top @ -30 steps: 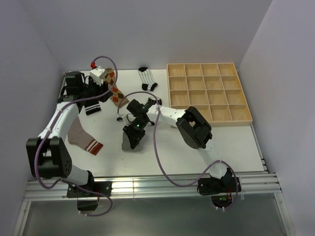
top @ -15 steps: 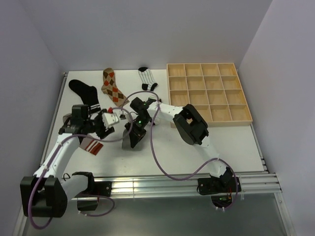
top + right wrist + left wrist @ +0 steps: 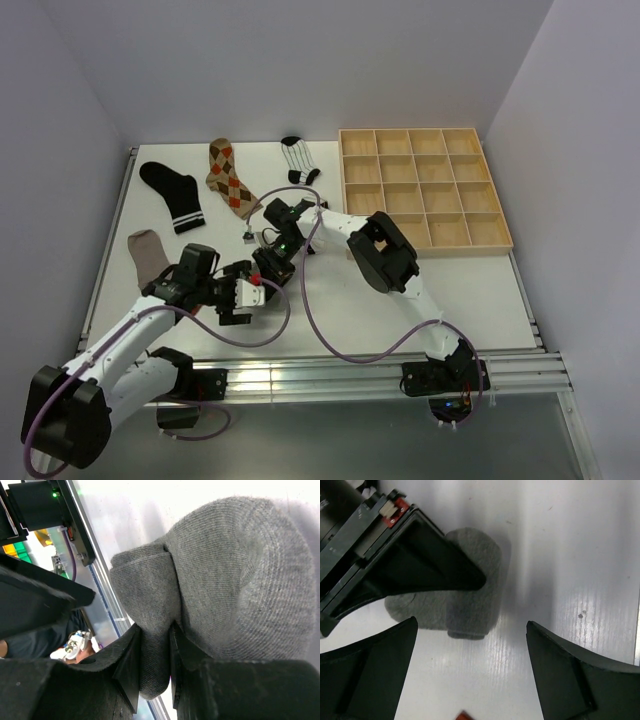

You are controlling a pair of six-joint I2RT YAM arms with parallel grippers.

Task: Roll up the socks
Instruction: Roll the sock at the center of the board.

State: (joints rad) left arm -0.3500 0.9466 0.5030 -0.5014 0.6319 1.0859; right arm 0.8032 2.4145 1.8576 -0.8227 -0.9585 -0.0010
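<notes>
A rolled grey sock (image 3: 235, 575) lies on the white table. My right gripper (image 3: 156, 655) is shut on a fold at its edge, and it stands mid-table in the top view (image 3: 271, 267). My left gripper (image 3: 471, 630) is open just short of the same grey sock (image 3: 470, 605), its fingers apart on either side with nothing between them. From above, the left gripper (image 3: 238, 300) is close beside the right one. Other socks lie flat: taupe (image 3: 148, 255), black with white bands (image 3: 172, 192), argyle (image 3: 229, 178), striped (image 3: 298, 158).
A wooden grid tray (image 3: 478, 246) sits at the back right. The right arm's cable loops over the table in front of the grippers. An aluminium rail runs along the near edge, with both arm bases on it.
My left arm swung from the far-left socks to the near middle, beside the right gripper, and its jaws opened wider. The right gripper kept its hold on the grey sock.
</notes>
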